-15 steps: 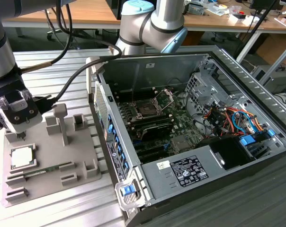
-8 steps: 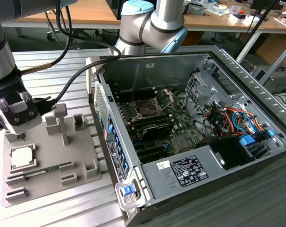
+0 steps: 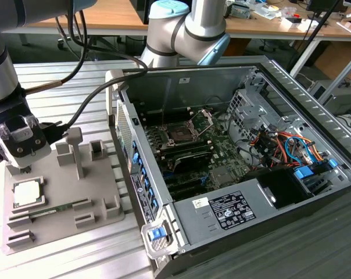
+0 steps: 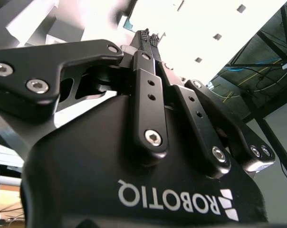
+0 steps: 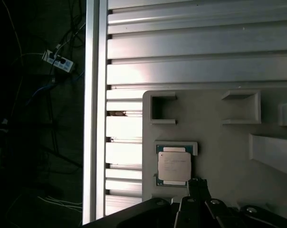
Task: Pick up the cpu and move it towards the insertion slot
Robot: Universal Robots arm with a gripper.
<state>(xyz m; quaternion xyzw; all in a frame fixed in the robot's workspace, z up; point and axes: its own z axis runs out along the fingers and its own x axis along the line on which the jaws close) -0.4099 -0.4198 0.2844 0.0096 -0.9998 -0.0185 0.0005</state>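
The cpu (image 3: 27, 193) is a pale silvery square chip lying flat in its recess on the grey holder block (image 3: 100, 192), at the exterior view's left. My gripper (image 3: 24, 167) hangs just above the chip's far edge, apart from it. In the first wrist view the cpu (image 5: 173, 164) lies right in front of the gripper (image 5: 197, 184). The second wrist view shows the gripper (image 4: 149, 35) with its ribbed fingertips pressed together and nothing between them. The insertion slot (image 3: 180, 133) sits inside the open computer case, dark-centred, with its metal retaining plate (image 3: 203, 120) swung up.
The open computer case (image 3: 222, 232) lies on its side to the exterior view's right of the holder block, its wall standing between block and socket. A green memory stick (image 3: 53, 208) rests on the block beside upright posts (image 3: 75, 152). The ribbed aluminium table (image 5: 196, 52) surrounds the block.
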